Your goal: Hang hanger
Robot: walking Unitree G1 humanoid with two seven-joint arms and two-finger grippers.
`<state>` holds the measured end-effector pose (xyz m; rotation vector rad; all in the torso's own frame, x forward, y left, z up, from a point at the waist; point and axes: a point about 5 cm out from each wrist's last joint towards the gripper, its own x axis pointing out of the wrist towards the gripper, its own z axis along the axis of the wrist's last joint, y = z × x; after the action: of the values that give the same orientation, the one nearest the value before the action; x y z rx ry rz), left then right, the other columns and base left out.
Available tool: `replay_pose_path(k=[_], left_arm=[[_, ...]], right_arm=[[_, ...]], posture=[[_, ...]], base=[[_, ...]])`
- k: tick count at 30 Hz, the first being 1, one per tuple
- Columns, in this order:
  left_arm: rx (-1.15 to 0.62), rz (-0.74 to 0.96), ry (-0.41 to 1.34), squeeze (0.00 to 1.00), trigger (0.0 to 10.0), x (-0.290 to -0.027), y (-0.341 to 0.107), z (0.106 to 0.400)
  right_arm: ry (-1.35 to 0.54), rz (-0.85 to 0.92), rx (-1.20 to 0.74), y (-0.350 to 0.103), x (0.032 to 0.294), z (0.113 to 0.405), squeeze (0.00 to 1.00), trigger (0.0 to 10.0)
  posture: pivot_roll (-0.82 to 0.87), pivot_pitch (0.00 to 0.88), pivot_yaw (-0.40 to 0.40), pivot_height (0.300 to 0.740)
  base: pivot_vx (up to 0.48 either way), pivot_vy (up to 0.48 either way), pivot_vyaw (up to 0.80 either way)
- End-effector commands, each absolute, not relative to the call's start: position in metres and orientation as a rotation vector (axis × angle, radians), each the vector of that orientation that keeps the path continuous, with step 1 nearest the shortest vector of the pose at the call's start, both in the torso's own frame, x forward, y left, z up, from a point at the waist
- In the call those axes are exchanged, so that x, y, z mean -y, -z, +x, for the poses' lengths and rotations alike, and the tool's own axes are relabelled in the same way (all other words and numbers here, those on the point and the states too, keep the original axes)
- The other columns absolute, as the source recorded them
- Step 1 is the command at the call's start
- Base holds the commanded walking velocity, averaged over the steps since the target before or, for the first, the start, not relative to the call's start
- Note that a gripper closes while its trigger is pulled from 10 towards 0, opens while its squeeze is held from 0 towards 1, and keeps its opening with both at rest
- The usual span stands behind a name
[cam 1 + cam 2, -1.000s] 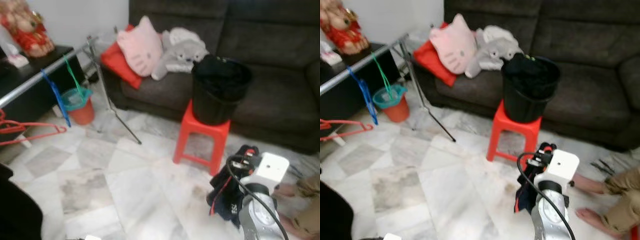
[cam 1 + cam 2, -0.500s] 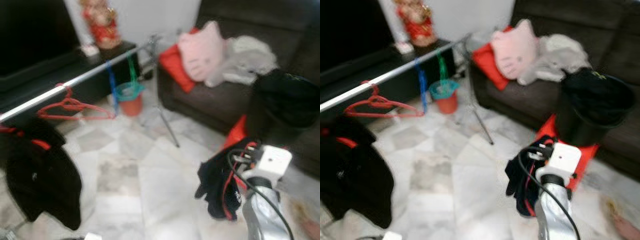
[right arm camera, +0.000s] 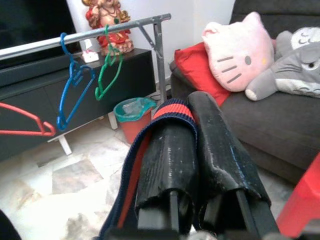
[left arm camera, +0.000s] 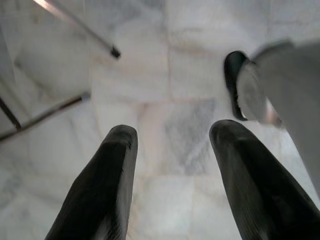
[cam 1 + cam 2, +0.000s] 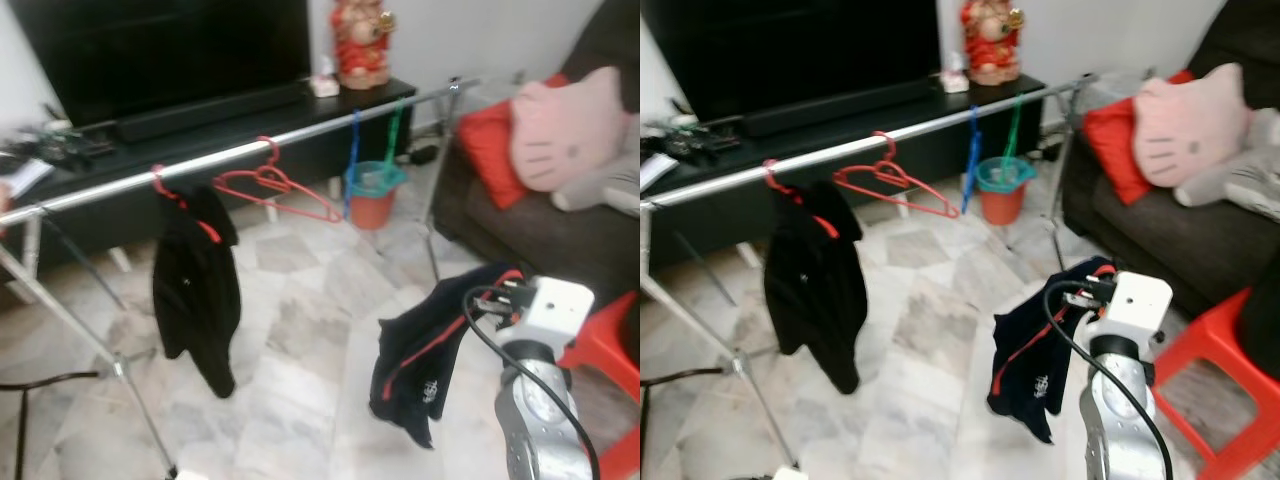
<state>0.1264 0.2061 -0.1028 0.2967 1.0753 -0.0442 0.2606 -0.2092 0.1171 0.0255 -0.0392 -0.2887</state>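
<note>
Carrying a dark navy garment [image 5: 1032, 350] with red trim: right gripper [image 3: 200, 150] has both fingers pressed together on its red-and-navy collar band, cloth hanging below the wrist, near the red stool [image 5: 1215, 375]. No hanger can be made out inside it, so can't tell if it's on one.

Target is the silver rail [image 5: 250, 150] of the drying rack, well apart, ahead-left. Already on it: black jacket [image 5: 195, 285], empty red hanger [image 5: 275, 190], blue hanger [image 5: 354, 160], green hanger [image 5: 393, 135].

Left gripper [image 4: 170, 145] hangs idle, fingers spread, pointing at the marble floor [image 5: 300, 340].

To do it well, my read: close in on the bare stretch of rail, raise above bar height, lower on, avoid snagging the red hanger.

Writing: small white logo on garment, unreadable.
</note>
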Motion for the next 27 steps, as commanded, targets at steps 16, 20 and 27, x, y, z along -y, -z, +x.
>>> replay_pose_path(k=[16,20,27], left_arm=[[-1.053,0.314,0.037,0.00,10.0,-0.2140,0.0983,0.1359],[-1.052,0.344,0.055,0.00,10.0,-0.2148,0.0979,0.1365],[-1.054,0.349,0.058,0.00,10.0,-0.2153,0.0980,0.1361]], right_arm=[[0.279,0.061,0.040,-0.1210,0.2032,0.2653,0.00,10.0],[0.272,0.062,0.030,-0.1192,0.2002,0.2664,0.00,10.0],[0.274,0.060,0.029,-0.1197,0.2004,0.2657,0.00,10.0]], posture=[[-0.15,0.000,0.019,0.740],[-0.14,0.000,0.021,0.740],[-0.14,0.000,0.024,0.740]], base=[[0.000,0.000,0.54],[0.000,0.000,0.00],[0.000,-0.293,0.00]])
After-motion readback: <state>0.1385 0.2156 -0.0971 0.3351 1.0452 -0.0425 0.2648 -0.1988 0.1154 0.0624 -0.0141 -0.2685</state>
